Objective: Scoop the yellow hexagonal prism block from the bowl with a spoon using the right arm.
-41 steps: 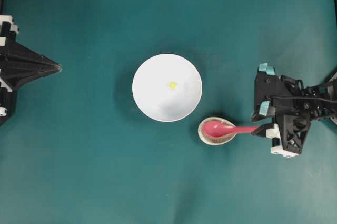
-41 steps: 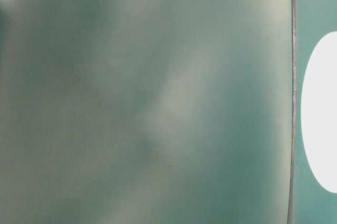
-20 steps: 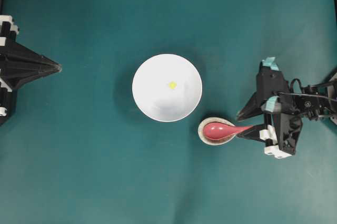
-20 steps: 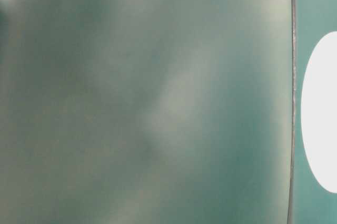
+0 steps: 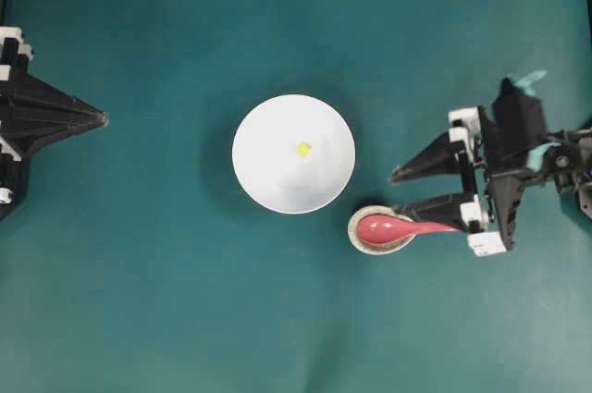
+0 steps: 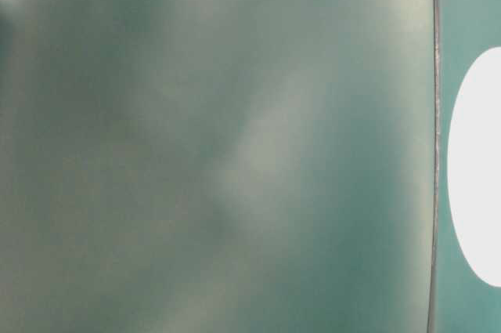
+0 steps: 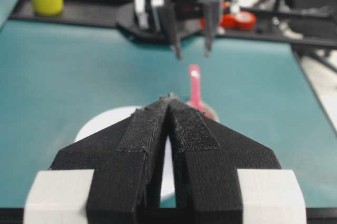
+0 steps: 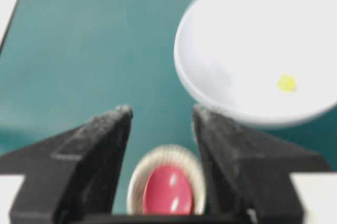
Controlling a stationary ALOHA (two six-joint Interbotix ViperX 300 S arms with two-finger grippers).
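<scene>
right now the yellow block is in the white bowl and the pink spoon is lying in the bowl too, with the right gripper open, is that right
Not quite: the pink spoon is not in the bowl. Its scoop rests in the small speckled spoon rest beside the bowl, as the overhead view shows. The yellow block is in the bowl, and the right gripper is open.

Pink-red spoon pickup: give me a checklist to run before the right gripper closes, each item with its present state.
1. Right gripper open: ok.
2. Glossy pink-red soup spoon, scoop in the small speckled spoon rest, handle toward the right arm: ok.
3. Handle between the two fingers: not yet; overhead, one finger overlies it.
4. Tiny yellow hexagonal block inside the large white bowl: ok.
5. Left gripper shut, away from the bowl: ok.
6. Gripper height over the handle: still well above it.
</scene>
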